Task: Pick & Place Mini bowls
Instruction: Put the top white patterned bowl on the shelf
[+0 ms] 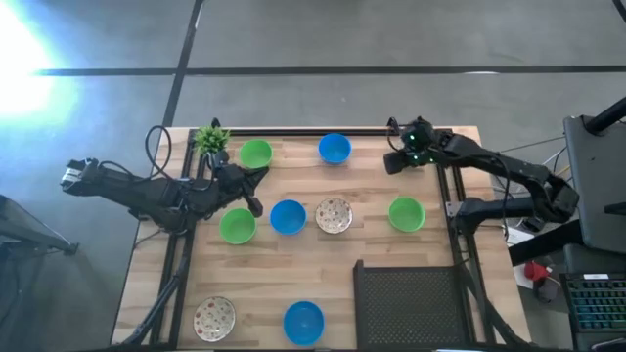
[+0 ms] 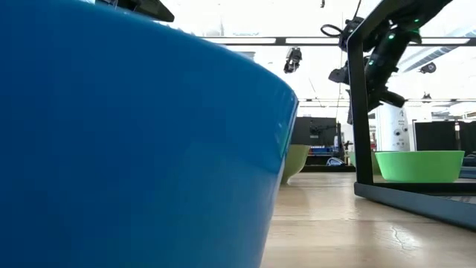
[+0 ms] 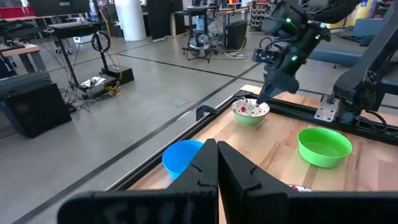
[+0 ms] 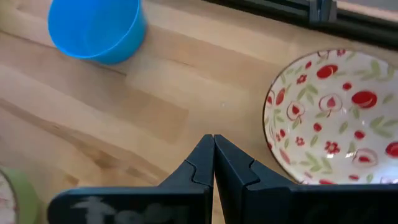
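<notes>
Eight mini bowls show in the high view. In the far row stand a green bowl (image 1: 255,153) and a blue one (image 1: 335,148). In the middle row are a green (image 1: 237,226), a blue (image 1: 288,217), a speckled (image 1: 335,216) and another green bowl (image 1: 406,214). At the near edge are a speckled (image 1: 214,318) and a blue bowl (image 1: 303,322). A ninth, speckled bowl (image 4: 329,118) (image 3: 250,111) sits on the table beside my right gripper (image 4: 214,146) (image 1: 396,161), which is shut and points down. My left gripper (image 3: 217,155) (image 1: 256,178) is shut, between the two left green bowls.
A small potted plant (image 1: 210,138) stands at the far left corner, close to my left arm. A black mesh rack (image 1: 411,303) takes up the near right part of the table. A black rail (image 1: 323,130) runs along the far edge. Bare wood lies in the near middle (image 1: 274,279).
</notes>
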### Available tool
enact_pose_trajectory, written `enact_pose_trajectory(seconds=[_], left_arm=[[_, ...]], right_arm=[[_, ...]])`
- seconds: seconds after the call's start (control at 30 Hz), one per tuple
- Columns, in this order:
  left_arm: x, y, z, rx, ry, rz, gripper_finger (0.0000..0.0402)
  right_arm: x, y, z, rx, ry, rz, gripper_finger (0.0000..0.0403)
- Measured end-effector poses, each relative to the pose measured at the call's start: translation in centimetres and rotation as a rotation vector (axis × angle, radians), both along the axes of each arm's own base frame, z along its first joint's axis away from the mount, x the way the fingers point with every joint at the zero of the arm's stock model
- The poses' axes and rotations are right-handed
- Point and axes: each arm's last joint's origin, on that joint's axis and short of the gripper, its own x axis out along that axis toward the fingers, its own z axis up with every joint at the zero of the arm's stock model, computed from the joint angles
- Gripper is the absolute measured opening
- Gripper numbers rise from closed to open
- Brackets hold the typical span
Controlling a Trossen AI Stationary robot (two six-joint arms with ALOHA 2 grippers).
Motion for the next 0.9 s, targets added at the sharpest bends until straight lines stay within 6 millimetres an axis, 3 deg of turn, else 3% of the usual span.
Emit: enact_pose_trajectory(seconds=[0.33,0.73,0.9], left_arm=[[0.0,0.0,0.0,0.000,0.000,0.000,0.0000],[0.0,0.0,0.0,0.000,0.001,0.000,0.0000],[0.0,0.0,0.0,0.000,0.001,0.000,0.0000]], right_arm=[[1.9,-2.0,-0.5,0.071,0.178,0.026,0.0020],[3.3,-3.8,-0.1,0.067,0.301,0.024,0.0133],[3.5,-4.4,-1.1,0.100,0.326,-0.001,0.0168]])
